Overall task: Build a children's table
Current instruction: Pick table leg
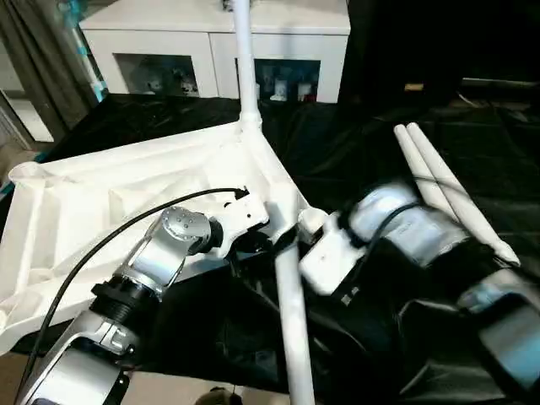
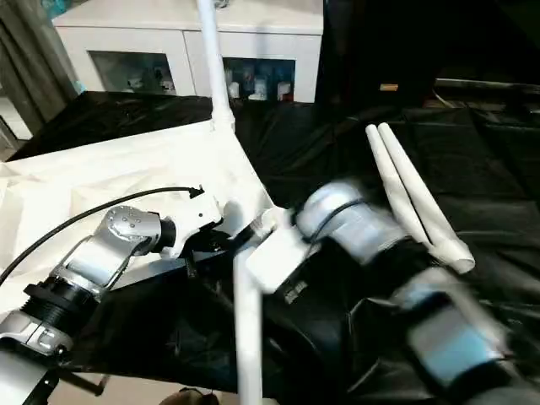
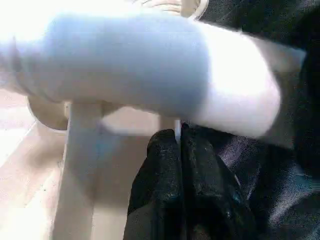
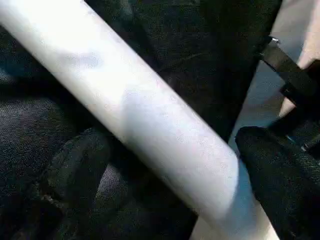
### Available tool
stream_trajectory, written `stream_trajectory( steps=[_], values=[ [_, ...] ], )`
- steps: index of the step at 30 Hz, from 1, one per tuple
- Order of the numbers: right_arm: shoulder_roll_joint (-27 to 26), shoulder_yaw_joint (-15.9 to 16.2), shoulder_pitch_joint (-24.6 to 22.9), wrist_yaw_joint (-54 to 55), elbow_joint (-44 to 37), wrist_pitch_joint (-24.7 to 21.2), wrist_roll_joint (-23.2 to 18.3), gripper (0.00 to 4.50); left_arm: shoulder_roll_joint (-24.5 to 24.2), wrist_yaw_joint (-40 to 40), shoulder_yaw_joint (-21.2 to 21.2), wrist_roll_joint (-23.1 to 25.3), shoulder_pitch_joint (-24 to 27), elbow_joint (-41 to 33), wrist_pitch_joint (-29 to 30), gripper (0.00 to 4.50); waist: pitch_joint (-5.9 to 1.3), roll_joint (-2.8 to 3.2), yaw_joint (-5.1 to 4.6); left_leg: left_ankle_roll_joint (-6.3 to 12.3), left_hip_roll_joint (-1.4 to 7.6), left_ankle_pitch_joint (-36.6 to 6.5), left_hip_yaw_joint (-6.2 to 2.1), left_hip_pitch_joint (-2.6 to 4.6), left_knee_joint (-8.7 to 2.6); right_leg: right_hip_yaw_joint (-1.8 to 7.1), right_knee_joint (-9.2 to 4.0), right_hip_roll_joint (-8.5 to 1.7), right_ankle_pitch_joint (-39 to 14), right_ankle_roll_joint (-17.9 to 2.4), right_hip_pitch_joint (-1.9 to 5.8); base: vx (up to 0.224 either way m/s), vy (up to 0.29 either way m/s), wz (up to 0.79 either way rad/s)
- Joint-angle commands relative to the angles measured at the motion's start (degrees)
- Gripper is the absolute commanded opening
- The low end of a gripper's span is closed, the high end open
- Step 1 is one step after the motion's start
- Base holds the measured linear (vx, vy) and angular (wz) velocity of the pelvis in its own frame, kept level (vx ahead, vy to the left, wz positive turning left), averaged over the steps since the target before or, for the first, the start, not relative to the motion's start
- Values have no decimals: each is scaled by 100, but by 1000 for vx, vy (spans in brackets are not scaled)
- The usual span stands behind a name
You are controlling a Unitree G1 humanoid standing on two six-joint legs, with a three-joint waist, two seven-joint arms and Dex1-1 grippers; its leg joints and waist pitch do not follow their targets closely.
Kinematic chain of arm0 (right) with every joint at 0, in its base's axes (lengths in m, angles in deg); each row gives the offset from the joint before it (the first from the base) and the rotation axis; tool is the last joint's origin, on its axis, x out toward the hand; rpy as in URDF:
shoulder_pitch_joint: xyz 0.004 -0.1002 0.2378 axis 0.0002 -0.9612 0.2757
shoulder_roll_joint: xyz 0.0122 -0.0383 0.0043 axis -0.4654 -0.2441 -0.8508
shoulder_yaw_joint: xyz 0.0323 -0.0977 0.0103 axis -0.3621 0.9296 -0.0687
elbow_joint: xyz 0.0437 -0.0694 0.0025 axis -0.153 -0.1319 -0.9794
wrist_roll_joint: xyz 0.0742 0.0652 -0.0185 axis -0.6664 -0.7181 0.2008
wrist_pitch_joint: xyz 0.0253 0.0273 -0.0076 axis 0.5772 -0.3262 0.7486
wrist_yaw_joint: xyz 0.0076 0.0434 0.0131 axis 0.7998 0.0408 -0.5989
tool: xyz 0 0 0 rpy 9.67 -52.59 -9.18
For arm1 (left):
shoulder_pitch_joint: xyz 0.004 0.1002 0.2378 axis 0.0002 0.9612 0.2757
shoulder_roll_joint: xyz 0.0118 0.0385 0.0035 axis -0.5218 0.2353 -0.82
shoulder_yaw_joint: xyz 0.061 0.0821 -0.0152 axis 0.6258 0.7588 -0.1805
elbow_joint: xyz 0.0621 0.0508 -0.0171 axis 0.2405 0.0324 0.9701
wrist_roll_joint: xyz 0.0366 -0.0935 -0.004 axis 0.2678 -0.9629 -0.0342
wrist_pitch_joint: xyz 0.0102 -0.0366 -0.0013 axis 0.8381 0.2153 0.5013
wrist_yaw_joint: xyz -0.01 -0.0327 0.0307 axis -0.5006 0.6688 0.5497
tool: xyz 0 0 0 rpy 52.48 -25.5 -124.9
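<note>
The white tabletop [image 1: 101, 202] lies upside down on a black cloth, ribs facing up. One white leg [image 1: 245, 67] stands upright in its far corner socket. A second leg [image 1: 291, 321] runs from the near right corner toward me. Two more legs [image 1: 439, 181] lie side by side on the cloth at the right. My left gripper [image 3: 180, 145] is shut with nothing in it, its fingertips against the tabletop's near right corner beside that second leg. My right gripper [image 4: 170, 145] is open, and the second leg [image 4: 150, 115] passes between its two black fingers [image 4: 75, 165].
A white cabinet [image 1: 211, 42] with glass-fronted shelves stands behind the work. The black cloth [image 1: 380, 152] covers the surface to the right and rear. A grey curtain [image 1: 34, 51] hangs at the far left. Bare floor [image 1: 186, 392] shows at the near edge.
</note>
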Motion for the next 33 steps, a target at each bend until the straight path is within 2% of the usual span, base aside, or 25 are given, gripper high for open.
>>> stream_trajectory(
  steps=[1,5,8,14,15,16,17,18,20,21,22,24,26,29,32,33],
  values=[
    [33,92,48,58,175,248,199,443,-69,37,70,141,-76,-50,-45,0,-505,-94,-11,504,273,-1418,-170,167,-386,217,-391,-302,-1094,-1461,274,0,0,0],
    [-23,225,19,281,508,549,484,443,-77,56,55,145,-84,-23,-81,0,-505,-89,-20,494,267,-1477,-166,168,-381,218,-398,-308,-1092,-1494,275,0,0,0],
    [-83,316,33,515,772,756,684,443,-69,59,58,153,-100,-11,-97,0,-492,-90,-24,441,266,-1615,-168,179,-392,222,-417,-308,-1281,-1452,266,0,0,0],
    [-168,320,44,654,991,859,762,389,-50,129,38,180,-160,42,-169,0,-473,-70,-70,255,273,-2161,-193,215,-449,216,-450,-285,-1527,-1387,259,0,0,0],
    [-168,319,44,655,993,860,763,378,-50,130,38,180,-160,43,-170,0,-478,-76,-69,236,272,-2205,-194,227,-449,216,-452,-288,-1550,-1381,259,0,0,0],
    [-182,302,60,671,1055,881,763,366,-43,178,29,198,-172,58,-208,56,-481,-76,-76,208,270,-2255,-198,225,-454,220,-452,-293,-1560,-1379,263,0,0,0],
    [-192,268,83,708,1126,910,745,366,-25,224,0,205,-203,84,-267,56,-481,-80,-78,200,273,-2261,-200,222,-456,220,-449,-294,-1553,-1375,263,0,0,0],
    [-202,249,106,739,1203,941,734,366,-12,251,-30,202,-228,101,-318,56,-483,-33,-74,190,272,-2278,-207,227,-454,222,-445,-299,-1535,-1383,264,0,0,0],
    [-206,227,120,761,1265,970,722,347,0,276,-71,192,-255,106,-365,71,-481,-49,-91,187,270,-2320,-202,230,-456,222,-457,-293,-1519,-1407,262,0,0,0],
    [-208,188,116,783,1303,982,690,342,4,262,-130,145,-280,83,-402,97,-477,-53,-83,186,269,-2361,-197,244,-452,224,-466,-292,-1559,-1416,250,0,0,0],
    [-210,173,114,791,1319,989,679,338,4,253,-153,125,-289,73,-416,101,-470,-54,-80,175,270,-2430,-199,248,-457,222,-474,-292,-1643,-1403,247,0,0,0],
    [-168,123,66,749,1303,1005,596,330,-32,148,-270,-12,-331,-33,-529,109,-463,-19,-72,128,273,-2549,-211,259,-466,220,-483,-291,-1741,-1375,244,0,0,0],
    [-105,86,10,705,1286,1047,544,327,-150,-213,-351,-239,-342,-261,-610,110,-463,-34,-60,79,278,-2630,-217,270,-477,218,-490,-302,-1837,-1356,246,0,0,0],
    [-56,65,-22,705,1322,1116,529,317,-280,-484,-404,-382,-379,-412,-585,110,-446,-10,-71,4,268,-2811,-223,285,-487,217,-501,-289,-1995,-1324,230,0,0,0],
    [-14,16,-70,698,1347,1174,447,309,-290,-464,-682,-591,-566,-392,-548,110,-446,6,-90,-13,258,-2870,-228,272,-489,217,-507,-290,-2054,-1282,232,0,0,0],
    [7,-45,-98,677,1323,1177,342,300,-251,-329,-912,-717,-731,-330,-481,110,-459,-13,-97,0,248,-2841,-210,285,-482,215,-515,-274,-2001,-1282,235,0,0,0]
  ],
)
